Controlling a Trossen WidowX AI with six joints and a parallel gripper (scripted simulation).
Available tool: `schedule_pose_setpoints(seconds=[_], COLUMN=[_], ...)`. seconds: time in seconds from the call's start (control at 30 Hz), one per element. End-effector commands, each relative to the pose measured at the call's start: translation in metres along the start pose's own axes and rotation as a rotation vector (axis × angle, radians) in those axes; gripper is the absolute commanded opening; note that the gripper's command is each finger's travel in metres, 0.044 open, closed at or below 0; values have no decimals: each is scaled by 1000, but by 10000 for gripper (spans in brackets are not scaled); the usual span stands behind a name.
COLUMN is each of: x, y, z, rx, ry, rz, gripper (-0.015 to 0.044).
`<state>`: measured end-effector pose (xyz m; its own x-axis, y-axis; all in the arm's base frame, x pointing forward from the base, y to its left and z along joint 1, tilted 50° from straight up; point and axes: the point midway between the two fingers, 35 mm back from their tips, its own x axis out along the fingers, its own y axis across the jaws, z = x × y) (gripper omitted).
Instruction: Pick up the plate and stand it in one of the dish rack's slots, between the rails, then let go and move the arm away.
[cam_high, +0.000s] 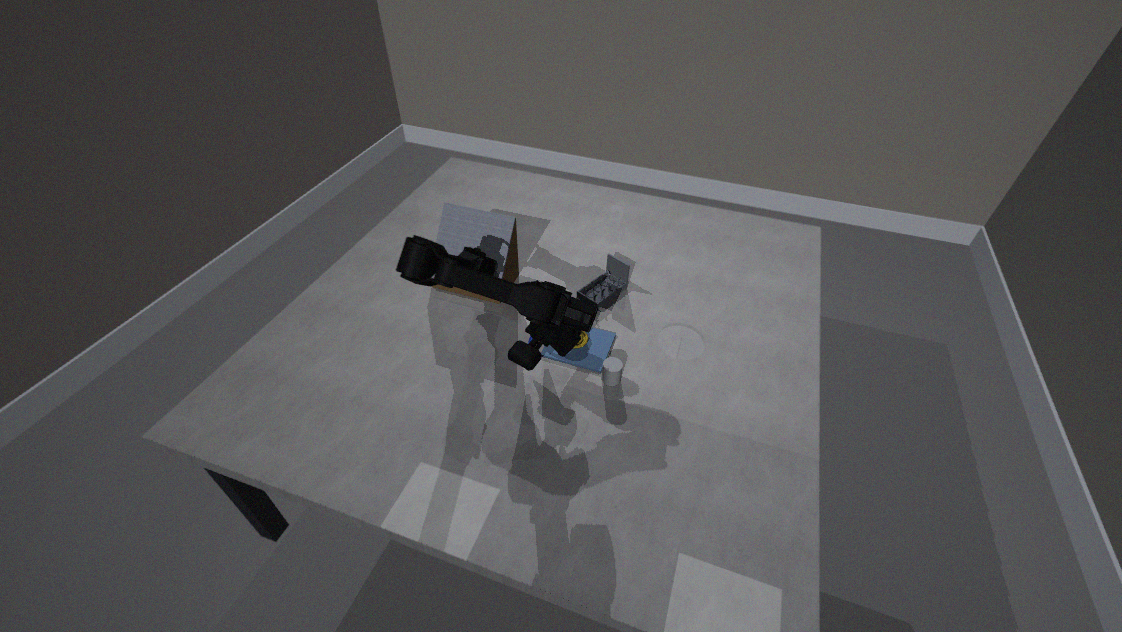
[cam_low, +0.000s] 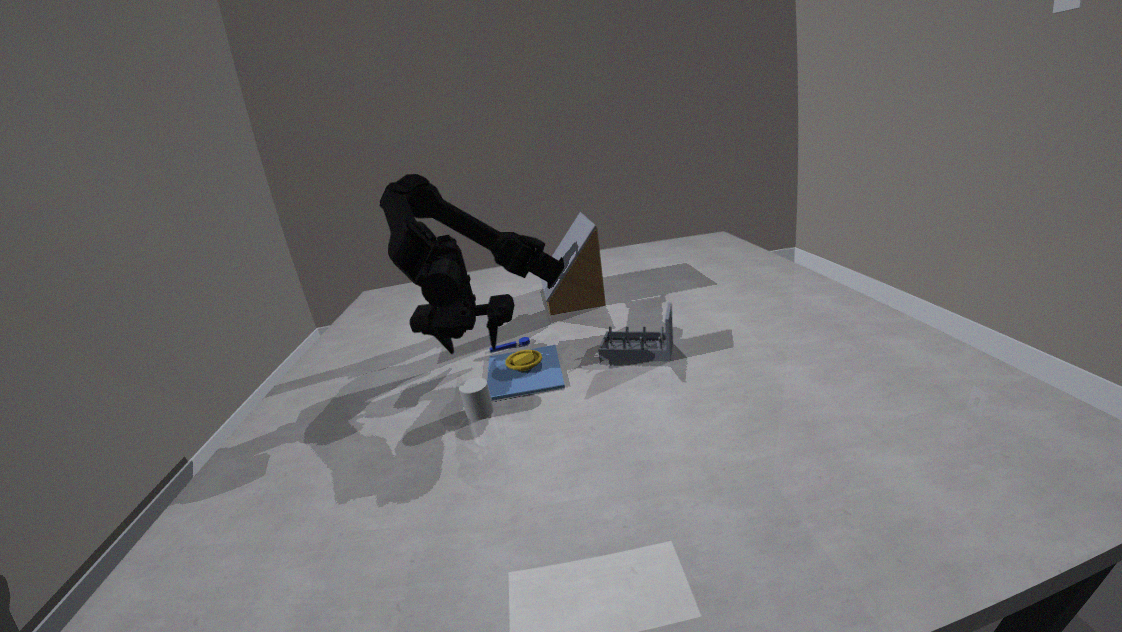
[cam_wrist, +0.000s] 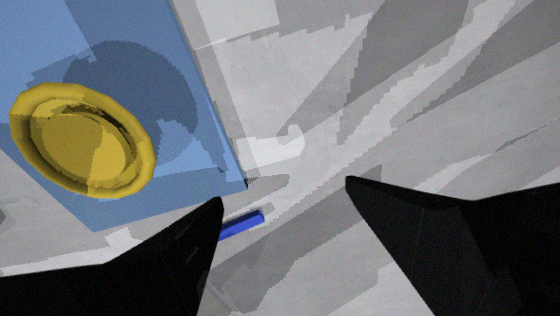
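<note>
The yellow plate (cam_high: 582, 339) (cam_low: 523, 360) (cam_wrist: 80, 145) lies flat on a blue board (cam_high: 600, 349) (cam_low: 549, 380) (cam_wrist: 120, 215). In the top view the arm hides part of it. The grey dish rack (cam_high: 600, 291) (cam_low: 634, 355), with upright rails and a tall end panel, stands to the right of the board in the exterior view. My gripper (cam_low: 472, 350) (cam_wrist: 284, 192) is open and empty, fingers pointing down. It hangs above the table, beyond the board's corner and off to the side of the plate. In the top view its fingers are hidden.
A light grey cylinder (cam_high: 612, 370) (cam_low: 475, 398) stands by the board's corner. A blue spoon-like tool (cam_low: 504, 346) (cam_wrist: 242, 225) lies beside the board, partly behind a finger in the wrist view. A brown-sided wedge with a pale sloping face (cam_high: 511, 255) (cam_low: 581, 282) stands near the arm.
</note>
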<state>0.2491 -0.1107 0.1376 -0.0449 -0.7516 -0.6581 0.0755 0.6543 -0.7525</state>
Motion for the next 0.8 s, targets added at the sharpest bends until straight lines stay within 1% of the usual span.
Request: schedule_pose_setpoints(seconds=[0.0,0.1,0.17,0.33,0.77], x=[-24,-43,-48,-47,-26], y=[53,94,104,104,105], z=[23,31,33,33,38], rx=[-70,-127,-140,-140,-141], ry=[-80,-140,-153,-154,-154], rz=[5,-2,-4,-3,-1], gripper=[400,400,400,400,400])
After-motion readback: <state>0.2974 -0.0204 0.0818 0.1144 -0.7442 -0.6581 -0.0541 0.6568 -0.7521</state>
